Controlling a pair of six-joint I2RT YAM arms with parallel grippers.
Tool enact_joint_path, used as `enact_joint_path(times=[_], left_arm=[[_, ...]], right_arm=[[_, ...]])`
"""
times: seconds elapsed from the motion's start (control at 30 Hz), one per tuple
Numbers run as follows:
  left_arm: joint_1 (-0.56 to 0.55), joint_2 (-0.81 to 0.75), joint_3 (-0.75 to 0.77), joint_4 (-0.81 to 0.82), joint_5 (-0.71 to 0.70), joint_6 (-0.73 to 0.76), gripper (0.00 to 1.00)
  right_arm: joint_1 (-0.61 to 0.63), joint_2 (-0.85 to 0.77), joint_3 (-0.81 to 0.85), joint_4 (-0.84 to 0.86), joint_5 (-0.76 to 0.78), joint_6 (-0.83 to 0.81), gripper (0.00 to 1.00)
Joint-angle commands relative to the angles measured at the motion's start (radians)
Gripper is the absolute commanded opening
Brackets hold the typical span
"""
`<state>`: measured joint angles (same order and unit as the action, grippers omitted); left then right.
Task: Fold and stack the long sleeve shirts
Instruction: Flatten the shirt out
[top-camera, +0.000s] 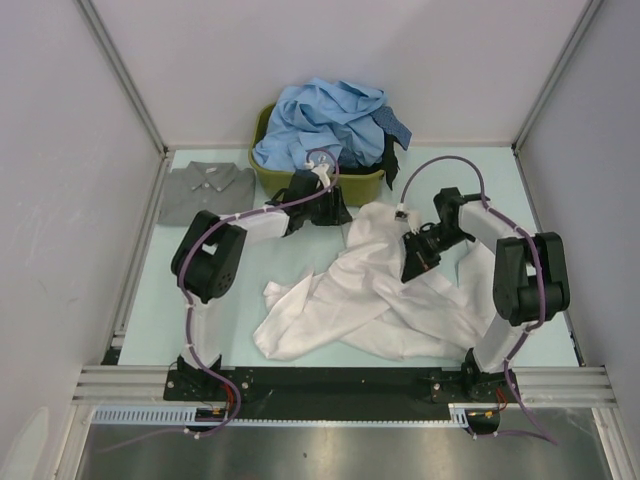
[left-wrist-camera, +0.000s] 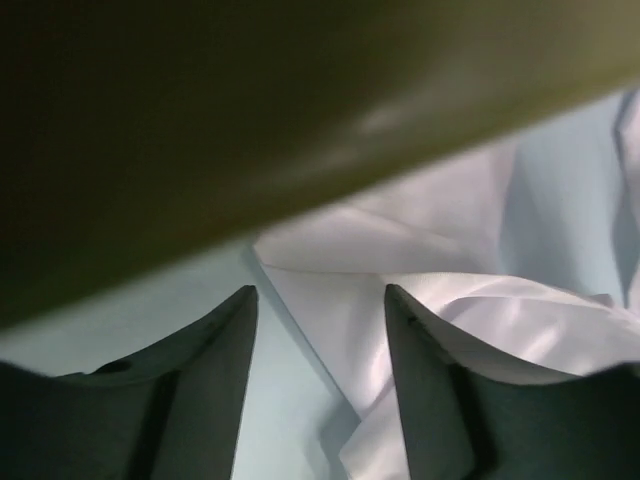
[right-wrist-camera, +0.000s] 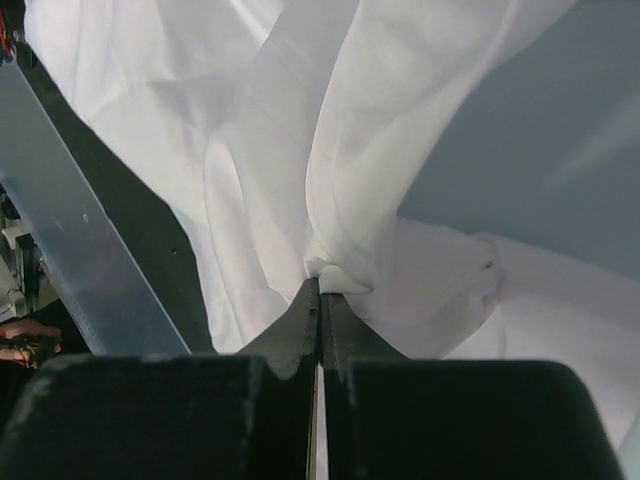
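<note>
The white long sleeve shirt (top-camera: 350, 300) lies crumpled across the middle of the pale table. My right gripper (top-camera: 412, 265) is shut on a bunched fold of it (right-wrist-camera: 322, 282), and the cloth (right-wrist-camera: 300, 120) hangs taut from the tips. My left gripper (top-camera: 335, 210) sits low by the tub's front wall, at the shirt's far edge. Its jaws stand open (left-wrist-camera: 320, 290), with a flat corner of the white shirt (left-wrist-camera: 430, 250) lying between them on the table. A folded grey shirt (top-camera: 208, 190) rests at the back left. Light blue shirts (top-camera: 320, 120) fill the tub.
The olive-green tub (top-camera: 262, 175) stands at the back centre, and its wall (left-wrist-camera: 200, 120) looms right above the left fingers. Dark cloth (top-camera: 390, 140) hangs over its right rim. White walls close both sides. A metal rail (top-camera: 340, 380) runs along the near edge.
</note>
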<state>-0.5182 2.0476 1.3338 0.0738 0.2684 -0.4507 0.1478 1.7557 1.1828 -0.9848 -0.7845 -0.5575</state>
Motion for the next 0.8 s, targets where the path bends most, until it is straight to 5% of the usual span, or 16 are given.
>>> enact_joint_path(times=[0.0, 0.23, 0.3, 0.37, 0.47, 0.63, 0.77], left_arm=[[-0.037, 0.052, 0.008, 0.012, 0.144, -0.060, 0.49], [-0.080, 0.033, -0.030, -0.008, 0.205, -0.025, 0.18], [-0.092, 0.022, -0.045, -0.049, 0.219, 0.013, 0.08], [-0.108, -0.006, -0.056, -0.106, 0.236, 0.078, 0.05], [-0.144, -0.035, -0.071, -0.173, 0.249, 0.188, 0.05], [-0.210, -0.033, -0.090, -0.220, 0.267, 0.245, 0.07], [-0.269, -0.044, -0.097, -0.200, 0.267, 0.296, 0.09]], right_arm=[[0.009, -0.071, -0.054, -0.072, -0.013, -0.024, 0.00], [0.001, -0.101, -0.011, -0.247, -0.045, -0.143, 0.00], [-0.004, -0.091, 0.006, -0.291, -0.022, -0.183, 0.24], [-0.052, -0.065, 0.055, -0.305, -0.018, -0.183, 0.63], [-0.140, -0.016, 0.203, -0.315, -0.076, -0.173, 0.85], [-0.186, 0.031, 0.363, 0.051, -0.092, 0.175, 0.90], [-0.068, 0.096, 0.406, 0.192, -0.001, 0.252, 0.93]])
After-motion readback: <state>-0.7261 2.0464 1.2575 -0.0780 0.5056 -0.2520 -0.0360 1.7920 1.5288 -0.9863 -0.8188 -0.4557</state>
